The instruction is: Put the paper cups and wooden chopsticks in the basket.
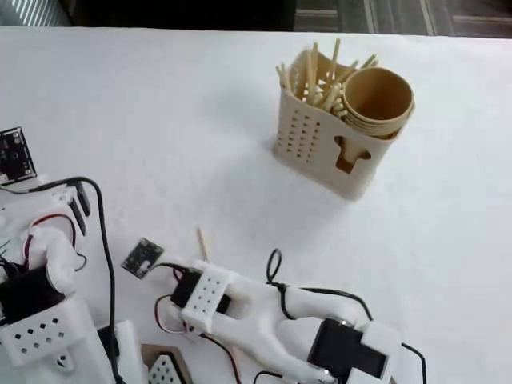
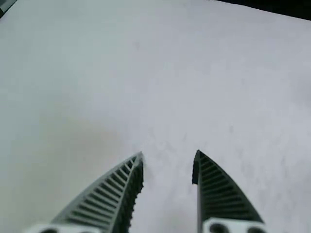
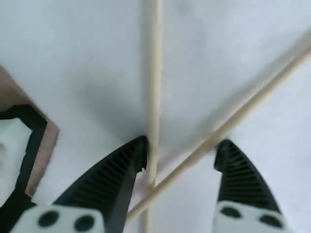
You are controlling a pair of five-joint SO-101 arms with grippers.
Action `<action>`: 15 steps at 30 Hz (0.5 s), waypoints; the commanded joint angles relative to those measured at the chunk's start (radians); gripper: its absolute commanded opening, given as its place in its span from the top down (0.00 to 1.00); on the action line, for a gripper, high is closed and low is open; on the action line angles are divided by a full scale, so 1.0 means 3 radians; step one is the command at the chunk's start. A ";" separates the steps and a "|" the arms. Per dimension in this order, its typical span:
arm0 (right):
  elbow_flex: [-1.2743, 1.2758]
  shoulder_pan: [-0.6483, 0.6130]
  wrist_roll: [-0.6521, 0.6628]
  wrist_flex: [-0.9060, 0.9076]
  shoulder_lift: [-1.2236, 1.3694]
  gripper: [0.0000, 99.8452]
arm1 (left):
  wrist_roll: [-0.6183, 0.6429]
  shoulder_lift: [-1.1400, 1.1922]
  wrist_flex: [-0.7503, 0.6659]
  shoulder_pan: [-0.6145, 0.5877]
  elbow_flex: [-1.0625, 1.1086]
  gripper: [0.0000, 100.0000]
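Chopsticks (image 3: 154, 73), two of them crossed, are lying right of your left gripper (image 2: 168, 154), which is hanging open and empty over the table (image 2: 146, 73). Your right gripper (image 3: 183, 142) is straddling them, spread wide and gripping nothing. Farther right, the basket (image 1: 320, 144) is holding paper cups (image 1: 378, 100).

**Bench and the items lying on it.** The white, matte bench (image 1: 160, 120) is seen from above. A perforated cream basket (image 1: 320, 152) stands upright on it toward the far right, well apart from the other items. Near the front, the exposed end of a wooden chopstick (image 1: 202, 242) lies flat on the surface, near a small dark circuit module (image 1: 143, 258). A second module (image 1: 14, 154) lies at the left edge. In the right wrist view, a straight chopstick (image 3: 154, 73) and a slanted chopstick (image 3: 252, 102) lie crossed on the bench, near a brown base plate (image 3: 44, 150). In the left wrist view, the surface carries a soft grey shadow.
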 commanded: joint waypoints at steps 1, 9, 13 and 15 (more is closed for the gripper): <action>-0.0066 0.0161 0.0113 -0.0084 -0.0008 0.86 | 0.0015 -0.0064 -0.0072 -0.0033 -0.0015 0.82; -0.0066 0.0540 0.0409 -0.0084 -0.0008 0.98 | 0.0015 -0.0069 -0.0051 -0.0033 -0.0015 0.82; -0.0066 0.0862 0.0726 -0.0090 -0.0008 0.98 | 0.0015 -0.0069 -0.0051 -0.0033 -0.0015 0.82; -0.0066 0.1025 0.0900 -0.0090 -0.0008 0.98 | 0.0015 -0.0069 -0.0051 -0.0033 -0.0015 0.82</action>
